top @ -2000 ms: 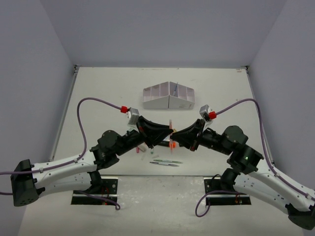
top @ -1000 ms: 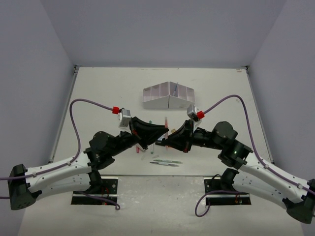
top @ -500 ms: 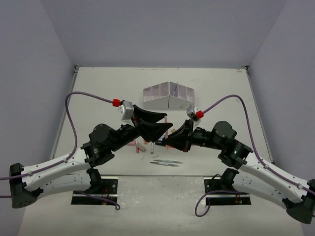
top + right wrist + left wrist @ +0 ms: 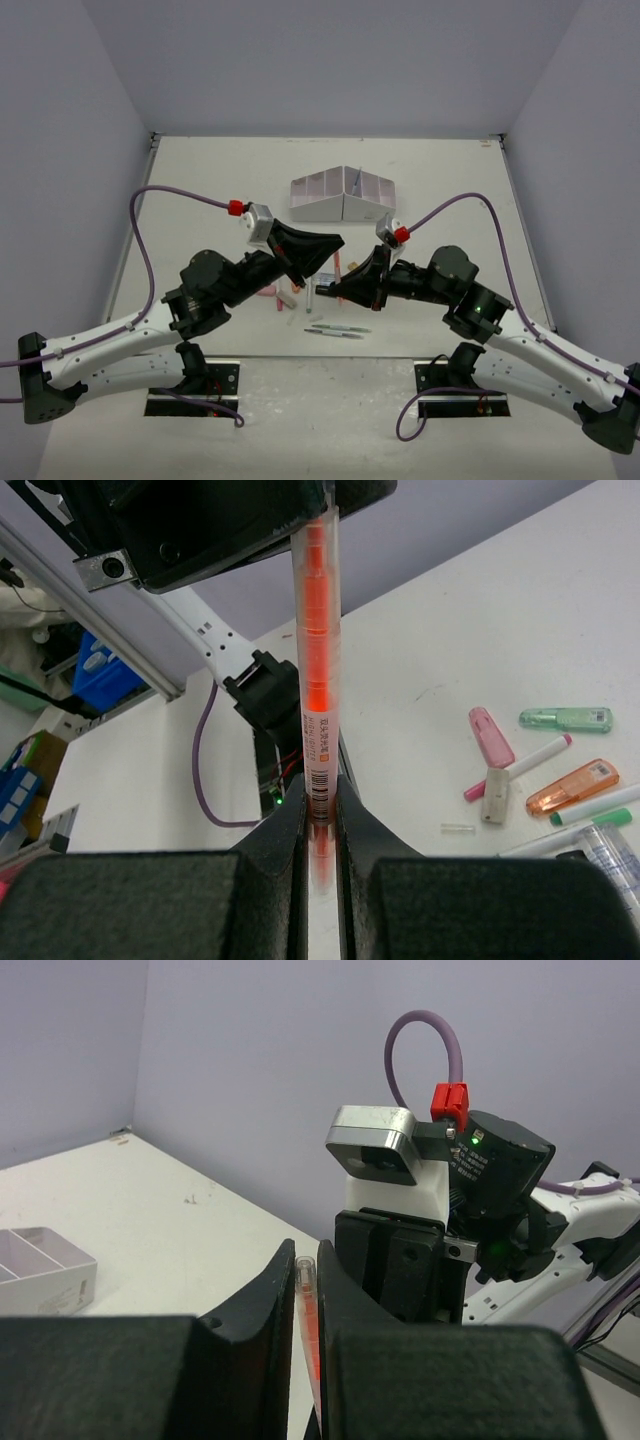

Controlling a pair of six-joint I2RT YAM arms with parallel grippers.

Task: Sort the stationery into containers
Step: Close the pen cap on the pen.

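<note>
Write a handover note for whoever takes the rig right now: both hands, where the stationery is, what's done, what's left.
Left hand: shut on one end of the orange highlighter.
Right hand: shut on its other end, so both hands hold it off the table.
Organiser box: just beyond the hands. I can see a thin pen in it.
Loose pens and small pieces: on the table beneath and in front of the hands.
Done: highlighter picked up.
Left: put it in the box, then sort the rest.
</note>
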